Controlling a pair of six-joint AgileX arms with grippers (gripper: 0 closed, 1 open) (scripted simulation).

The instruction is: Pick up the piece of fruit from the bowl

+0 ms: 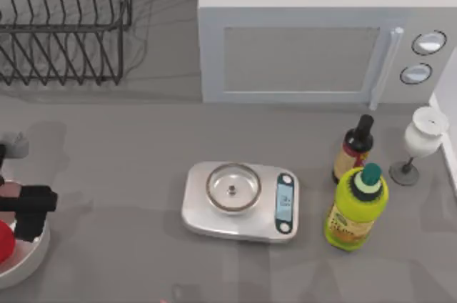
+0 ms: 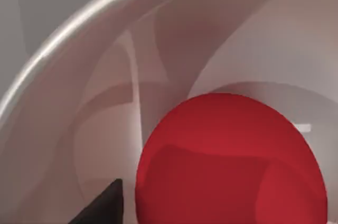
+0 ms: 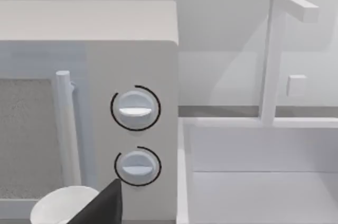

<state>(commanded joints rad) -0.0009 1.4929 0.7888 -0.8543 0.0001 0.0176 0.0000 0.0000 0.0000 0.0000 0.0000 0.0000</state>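
The left tool hung over the bowl at the left edge of the worktop. The fruit lay inside this bowl, just beside the black body of the tool. In the left wrist view the fruit was very close, resting on the glossy white inside of the bowl, and one dark fingertip stood next to it, at the side of the red skin. Whether the left tool was apart or already closed on the fruit, I cannot tell (the second finger was hidden).

In the middle of the worktop stood a scale with a small steel dish. To its right were a dark bottle, a green bottle and a white glass. Behind them stood a microwave, and at the back left a wire rack.

The right wrist view looked at the microwave with its two knobs, and at a white sink beside it. For the right tool also I cannot tell its state.
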